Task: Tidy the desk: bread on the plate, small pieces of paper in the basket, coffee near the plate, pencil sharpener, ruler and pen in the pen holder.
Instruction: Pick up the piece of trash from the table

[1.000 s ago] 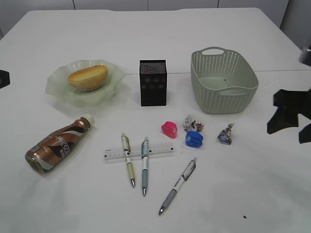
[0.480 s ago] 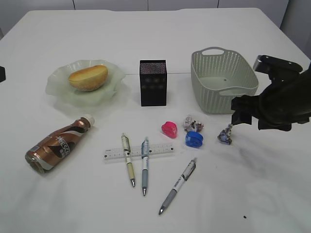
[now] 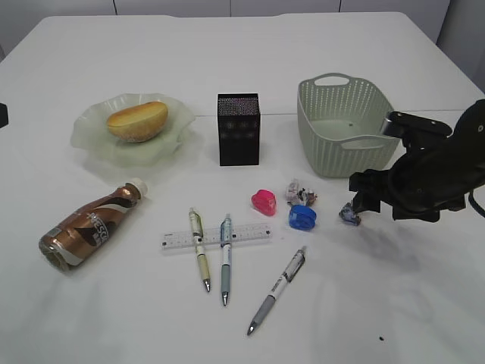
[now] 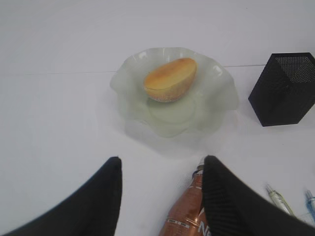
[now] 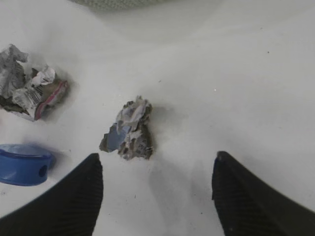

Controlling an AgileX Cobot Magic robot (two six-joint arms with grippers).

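Bread [image 3: 136, 121] lies on the green glass plate [image 3: 95, 144]. The brown coffee bottle [image 3: 91, 227] lies on its side below the plate. A clear ruler [image 3: 250, 233] lies under two pens [image 3: 199, 249] [image 3: 225, 258], and a third pen [image 3: 277, 290] is to the right. There is a pink sharpener [image 3: 264, 202], a blue sharpener [image 3: 302, 218] and a crumpled paper [image 3: 301, 192]. My right gripper [image 3: 362, 199] [image 5: 157, 162] is open just above a second crumpled paper [image 5: 130, 130]. My left gripper [image 4: 162, 167] is open high at the left edge, away from the bottle.
The black mesh pen holder [image 3: 239, 129] stands in the middle. The green basket [image 3: 348, 125] stands just behind my right arm. The other paper [image 5: 27, 91] and the blue sharpener [image 5: 22, 164] lie left of my right gripper.
My right arm has come in from the right edge, moving left and down until its gripper hangs over the right-hand crumpled paper. Nothing on the table has moved.
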